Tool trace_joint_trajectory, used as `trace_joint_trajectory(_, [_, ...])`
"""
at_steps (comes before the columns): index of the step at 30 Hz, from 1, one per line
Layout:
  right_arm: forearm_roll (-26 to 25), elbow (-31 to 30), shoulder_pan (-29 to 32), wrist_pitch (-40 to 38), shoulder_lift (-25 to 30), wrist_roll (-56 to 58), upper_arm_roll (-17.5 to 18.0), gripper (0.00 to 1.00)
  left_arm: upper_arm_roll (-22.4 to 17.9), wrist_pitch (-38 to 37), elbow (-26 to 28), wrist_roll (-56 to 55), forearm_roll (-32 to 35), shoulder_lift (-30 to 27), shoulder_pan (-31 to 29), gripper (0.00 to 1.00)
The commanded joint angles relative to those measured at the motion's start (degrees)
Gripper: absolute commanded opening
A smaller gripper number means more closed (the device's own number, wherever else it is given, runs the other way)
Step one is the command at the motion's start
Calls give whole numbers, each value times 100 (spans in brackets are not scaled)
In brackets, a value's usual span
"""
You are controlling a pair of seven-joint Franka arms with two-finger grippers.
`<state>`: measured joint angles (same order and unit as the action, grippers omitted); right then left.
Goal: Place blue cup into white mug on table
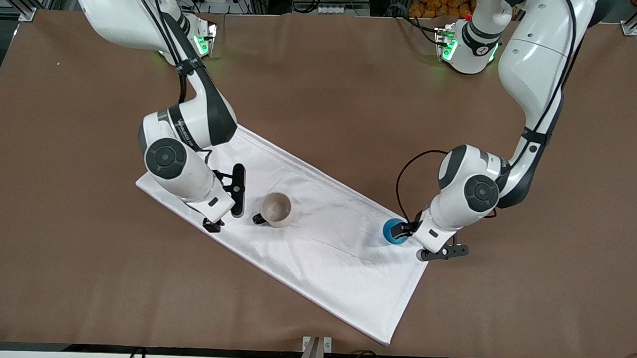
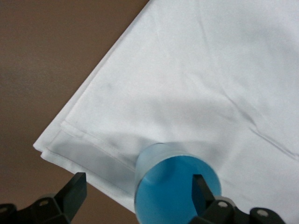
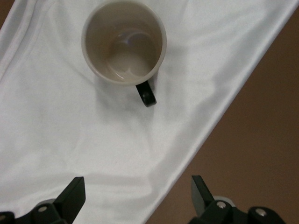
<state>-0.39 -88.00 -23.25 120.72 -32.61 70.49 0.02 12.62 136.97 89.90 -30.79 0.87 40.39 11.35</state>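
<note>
While the cup (image 1: 394, 231) stands upright on the cloth (image 1: 316, 237) near the left arm's end of it, the left gripper (image 1: 407, 236) is low at it with its fingers spread wide. In the left wrist view one finger (image 2: 202, 192) sits inside the cup's (image 2: 175, 186) mouth and the other finger (image 2: 74, 191) is well outside the wall, over the cloth's edge. Nothing is clamped: the cup is straddled at its rim, not held.

The mug (image 1: 276, 209) stands upright on the same cloth, toward the right arm's end, well apart from the cup, its black handle pointing at the right arm's end. The right wrist view shows the mug (image 3: 124, 42) empty, beige inside. The right gripper (image 1: 226, 205) hangs over the cloth just beside the mug, fingers apart and holding nothing; that arm is on its way to the mug.

Judgement: the step in hand is the grasp of the cup, and the task is at its early stage, with lift, carry and insertion outstanding.

The next move calls for closing the left fingers on the cup wall, one inside and one outside, then a straight lift. The cup must then travel along the cloth to above the mug, be centred on its mouth and lowered upright. The glossy wall may slip in a rim pinch.
</note>
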Motion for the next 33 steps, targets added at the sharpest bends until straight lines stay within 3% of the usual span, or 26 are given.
trace_joint_trajectory(1, [12, 354, -197, 118, -360, 106, -11, 100, -67, 146, -157, -542, 106, 127, 174, 6])
trace_joint_trajectory(2, [12, 363, -214, 179, -395, 106, -11, 100, -67, 146, -157, -569, 106, 127, 174, 0])
trace_joint_trajectory(12, [-58, 372, -452, 742, -764, 123, -28, 95, -75, 146, -130, -578, 185, 118, 166, 0])
trace_joint_trajectory(22, [-84, 372, -443, 830, -870, 466, -28, 91, -93, 84, -130, -586, 370, 48, 60, 0])
trace_joint_trajectory(28, [-93, 372, -443, 900, -940, 527, -37, 86, -392, -21, -130, -560, 396, -101, 78, 0])
trace_joint_trajectory(33, [-93, 372, -434, 1015, -984, 545, -37, 80, -488, -355, -139, -516, 914, -268, 51, 0])
